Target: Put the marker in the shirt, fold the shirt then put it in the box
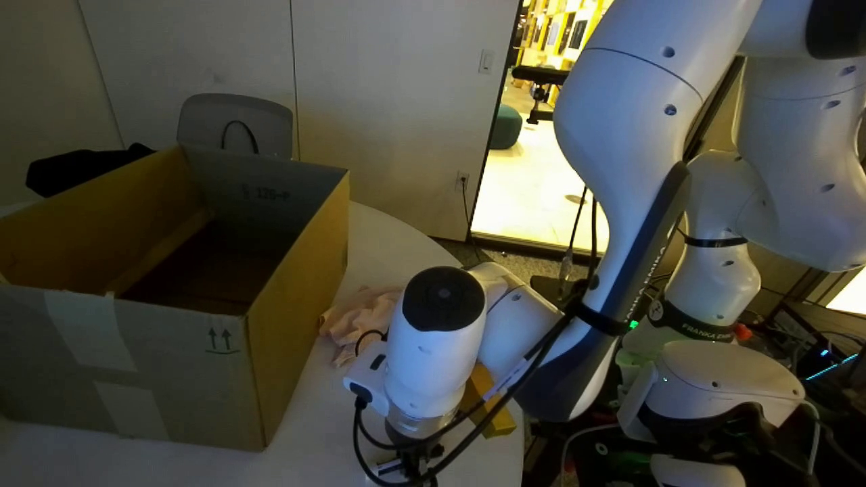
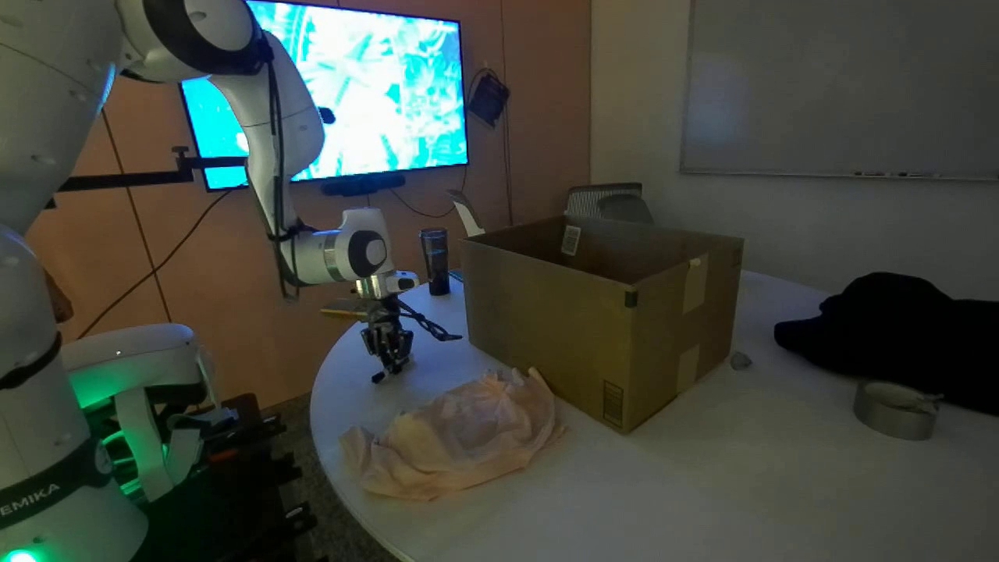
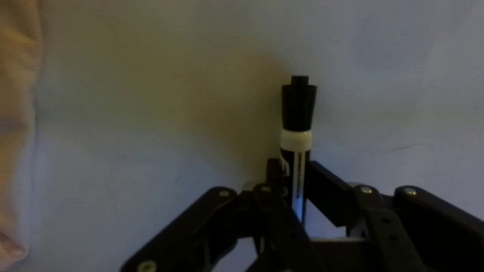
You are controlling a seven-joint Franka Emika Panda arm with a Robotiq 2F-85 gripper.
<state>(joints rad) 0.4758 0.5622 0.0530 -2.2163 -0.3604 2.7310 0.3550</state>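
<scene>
- End effector is clamped on the marker in my wrist view, one finger on each side of the barrel.
- Marker: black cap with a narrow stub, white band below it, dark barrel with a pale printed strip. Cap end sticks out past the fingers; the opposite end is hidden from me.
- Can't tell if the marker touches the tabletop or is just clear of it.
- In an exterior view I see the end effector pointing down, low over the tabletop, near the shirt but apart from it.
- Shirt: peach, crumpled, on the tabletop, outside the box and just beside it. Can't confirm contact. I also get peach cloth along the left edge of the wrist view.
- Box: brown cardboard, upright, top open, pale tape on its walls, standing on the tabletop.
- Also on the tabletop: tall dark cup near the box; black bundle with a grey tape roll right by it, both apart from the box.
- Lit screen on the wall behind.
</scene>
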